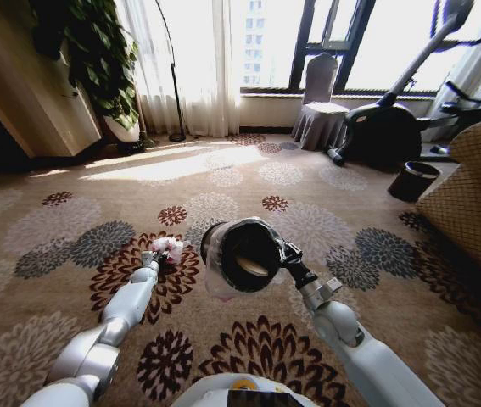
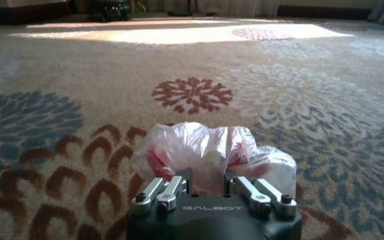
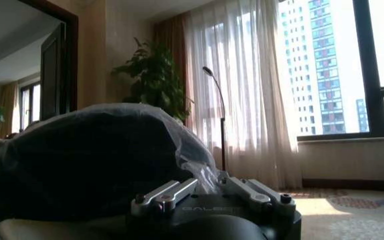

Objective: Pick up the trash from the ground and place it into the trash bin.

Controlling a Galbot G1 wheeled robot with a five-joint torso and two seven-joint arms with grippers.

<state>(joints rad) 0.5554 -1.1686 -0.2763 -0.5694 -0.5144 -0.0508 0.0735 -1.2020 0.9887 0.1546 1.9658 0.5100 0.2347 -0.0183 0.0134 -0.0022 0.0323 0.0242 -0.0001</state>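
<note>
I see my left tool (image 1: pixel 157 259) low over the patterned carpet (image 1: pixel 248 174), left of centre and near me, with a crumpled pink-and-white plastic wrapper (image 2: pixel 205 152) bunched between its fingers — in the left wrist view the wrapper (image 1: pixel 169 248) swells out just past the tips, and the tool is still closing on it. To its right, close by, my right tool (image 1: pixel 284 252) holds the small round black trash bin with the crinkly whitish plastic liner (image 1: pixel 242 254) by its rim, tipped so its mouth faces toward me and slightly right. In the right wrist view the fingers sit on the liner at the bin's (image 3: pixel 92 160) edge, closed on it. So the wrapper lies just left of the bin's mouth, and the left arm is the nearer one — a short carry rightward should bring it over the opening. A bare dark bucket (image 1: pixel 413 180) stands far right, well apart.
</note>
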